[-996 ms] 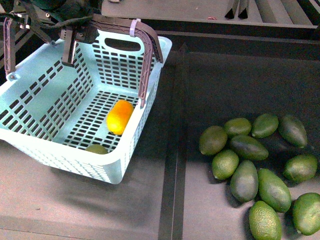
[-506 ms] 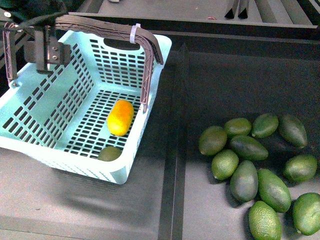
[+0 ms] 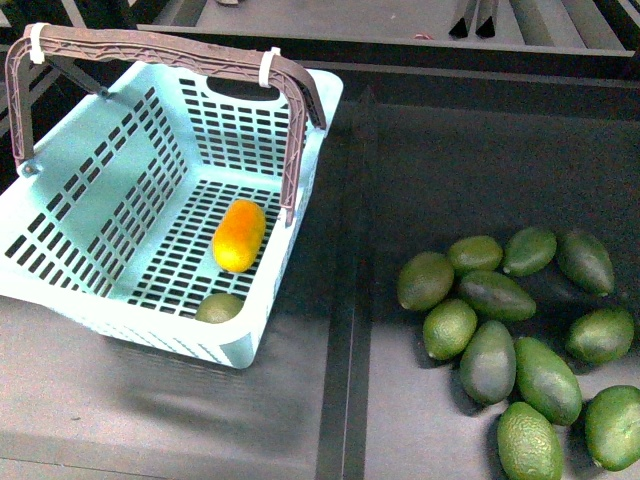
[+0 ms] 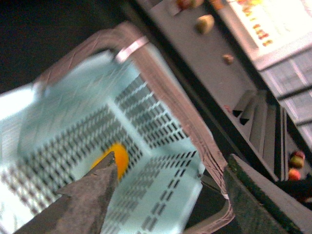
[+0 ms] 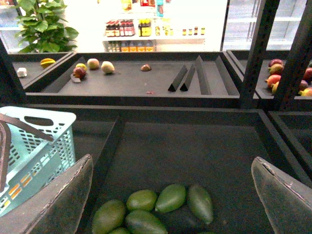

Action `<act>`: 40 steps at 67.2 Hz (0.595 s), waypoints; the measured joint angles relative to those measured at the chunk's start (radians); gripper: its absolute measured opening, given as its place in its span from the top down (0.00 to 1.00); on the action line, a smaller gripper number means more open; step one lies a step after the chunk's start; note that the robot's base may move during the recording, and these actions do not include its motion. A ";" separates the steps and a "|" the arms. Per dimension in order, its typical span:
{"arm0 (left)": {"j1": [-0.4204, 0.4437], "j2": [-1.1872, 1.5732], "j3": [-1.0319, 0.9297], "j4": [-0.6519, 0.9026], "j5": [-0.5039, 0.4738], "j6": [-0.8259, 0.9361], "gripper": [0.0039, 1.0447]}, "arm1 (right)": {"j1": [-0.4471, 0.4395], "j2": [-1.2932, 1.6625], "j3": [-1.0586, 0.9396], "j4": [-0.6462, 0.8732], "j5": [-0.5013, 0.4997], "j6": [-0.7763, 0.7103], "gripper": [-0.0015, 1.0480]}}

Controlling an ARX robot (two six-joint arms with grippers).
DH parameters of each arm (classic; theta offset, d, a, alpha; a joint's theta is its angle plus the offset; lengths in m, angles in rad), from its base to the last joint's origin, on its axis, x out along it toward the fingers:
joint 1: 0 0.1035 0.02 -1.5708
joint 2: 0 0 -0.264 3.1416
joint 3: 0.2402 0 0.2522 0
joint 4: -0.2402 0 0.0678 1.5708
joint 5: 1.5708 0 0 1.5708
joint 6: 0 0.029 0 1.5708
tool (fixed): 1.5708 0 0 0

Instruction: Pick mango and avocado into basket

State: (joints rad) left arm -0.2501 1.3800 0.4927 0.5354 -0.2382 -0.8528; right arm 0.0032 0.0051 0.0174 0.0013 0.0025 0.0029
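The aqua basket [image 3: 90, 190] stands at the left in the front view, its brown handle [image 3: 160, 45] upright. The yellow-orange mango [image 3: 240, 235] lies on its floor. An avocado [image 3: 219, 307] lies in the basket's near corner. Neither gripper shows in the front view. My left gripper [image 4: 171, 158] is open and empty above the basket [image 4: 161, 161], with the mango [image 4: 117, 158] below it; that view is blurred. My right gripper [image 5: 171, 161] is open and empty above the loose avocados [image 5: 170, 197], with the basket [image 5: 44, 141] off to one side.
Several loose avocados [image 3: 515, 340] lie heaped in the right-hand dark bin. A raised divider [image 3: 345, 300] runs between basket and bin. A back shelf holds other fruit [image 5: 92, 63] and black wedges [image 5: 187, 78]. A dark post [image 5: 256, 53] stands at the right.
My left arm, which was at the basket's handle, has pulled out of the front view. The basket has settled slightly and the avocado inside has shifted right.
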 joint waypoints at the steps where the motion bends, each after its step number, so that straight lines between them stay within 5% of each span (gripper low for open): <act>1: 0.007 -0.011 -0.039 0.102 0.010 0.101 0.40 | 0.000 0.000 0.000 0.000 0.000 0.000 0.08; 8: 0.055 -0.137 -0.146 0.376 0.048 0.607 0.62 | 0.000 0.000 0.000 0.000 0.000 0.000 0.08; 20: 0.111 -0.267 -0.287 0.357 0.109 0.806 0.98 | 0.000 0.000 0.000 0.000 0.000 0.000 0.08; 40: 0.222 -0.518 -0.405 0.230 0.230 0.838 0.98 | 0.000 0.000 0.000 0.000 0.000 0.000 0.08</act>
State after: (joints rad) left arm -0.0280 0.8619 0.0875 0.7658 -0.0082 -0.0147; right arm 0.0032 0.0051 0.0174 0.0013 0.0021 0.0029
